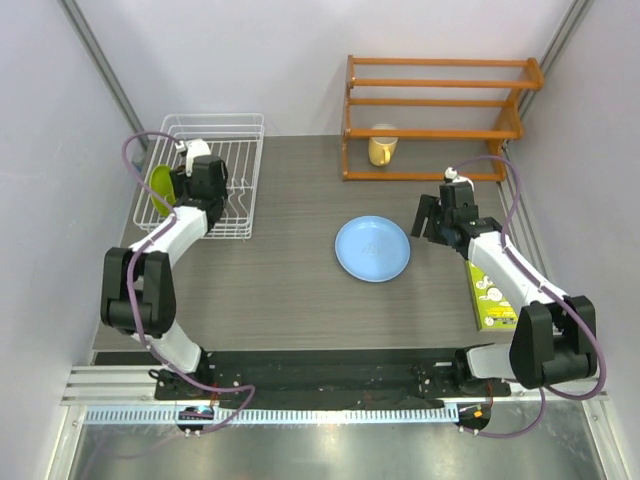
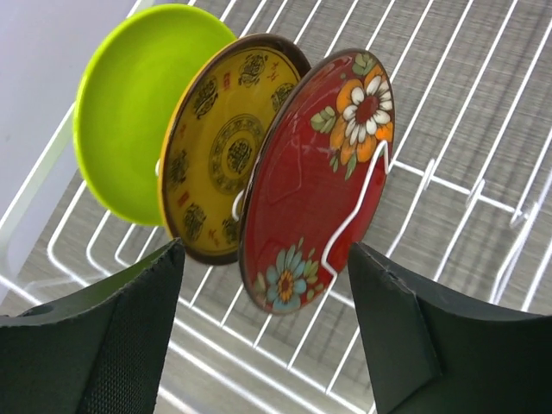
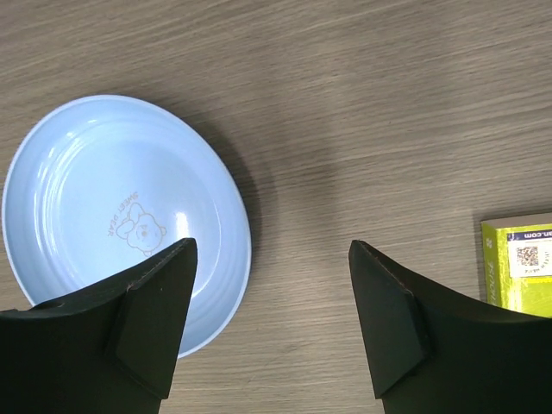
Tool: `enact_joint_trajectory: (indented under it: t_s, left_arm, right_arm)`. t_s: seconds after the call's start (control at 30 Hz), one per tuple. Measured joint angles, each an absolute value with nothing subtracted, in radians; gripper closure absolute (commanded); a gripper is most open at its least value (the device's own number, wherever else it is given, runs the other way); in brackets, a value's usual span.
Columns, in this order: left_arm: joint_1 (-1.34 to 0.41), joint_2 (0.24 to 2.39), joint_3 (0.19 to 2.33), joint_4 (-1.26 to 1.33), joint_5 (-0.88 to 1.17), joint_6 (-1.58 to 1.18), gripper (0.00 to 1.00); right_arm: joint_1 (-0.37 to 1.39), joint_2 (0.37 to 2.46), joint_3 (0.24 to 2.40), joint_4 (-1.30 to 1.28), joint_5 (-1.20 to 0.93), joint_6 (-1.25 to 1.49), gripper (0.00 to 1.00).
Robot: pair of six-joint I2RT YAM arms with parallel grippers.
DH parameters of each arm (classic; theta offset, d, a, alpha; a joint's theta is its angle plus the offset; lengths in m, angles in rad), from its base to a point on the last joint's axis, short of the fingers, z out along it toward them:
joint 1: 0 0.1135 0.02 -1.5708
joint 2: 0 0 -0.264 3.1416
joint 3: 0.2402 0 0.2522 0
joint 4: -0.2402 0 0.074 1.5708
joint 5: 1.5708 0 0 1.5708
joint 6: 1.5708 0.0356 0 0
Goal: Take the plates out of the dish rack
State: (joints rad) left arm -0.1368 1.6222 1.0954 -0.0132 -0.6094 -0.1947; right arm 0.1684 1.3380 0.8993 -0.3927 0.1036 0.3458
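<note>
One light blue plate [image 3: 78, 181] carries a bear print [image 3: 134, 228], lettering unreadable.

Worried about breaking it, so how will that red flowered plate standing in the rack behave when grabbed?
The red plate looks rigid and glossy, so it's probably slippery in the open left end effector and would likely chip if dropped. Standing on edge in the dish rack, it could roll or tip against the yellow plate when nudged.

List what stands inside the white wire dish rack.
Three plates stand upright in the dish rack: lime green plate, yellow-orange plate, dark red plate. The red covers part of the yellow, the yellow part of the green.
</note>
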Motion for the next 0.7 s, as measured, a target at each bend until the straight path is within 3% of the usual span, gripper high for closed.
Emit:
enact_joint_trajectory:
  t_s: [0.17,0.2,0.27,0.3,0.37,0.7]
  left_arm:
    - [-0.117,1.705,1.139,0.011,-0.599,-0.198,0.39]
    - [-0.113,1.719,1.144,0.014,-0.598,-0.198,0.54]
    - [-0.104,1.741,1.147,0.027,-0.592,-0.202,0.72]
    - [-0.101,1.753,1.150,0.027,-0.592,-0.200,0.88]
    - [-0.094,1.764,1.154,0.026,-0.588,-0.202,0.98]
    - [-0.096,1.744,1.170,0.036,-0.558,-0.188,1.00]
  right_arm:
    - [0.168,1.316,0.914,-0.410,0.111,0.345,0.23]
    - [0.168,1.316,0.914,-0.416,0.111,0.343,0.23]
    - [0.168,1.316,0.915,-0.425,0.111,0.341,0.23]
    - [0.168,1.316,0.915,-0.428,0.111,0.341,0.23]
    - [0.168,1.317,0.915,-0.433,0.112,0.340,0.23]
    - [0.168,1.369,0.915,-0.443,0.110,0.338,0.23]
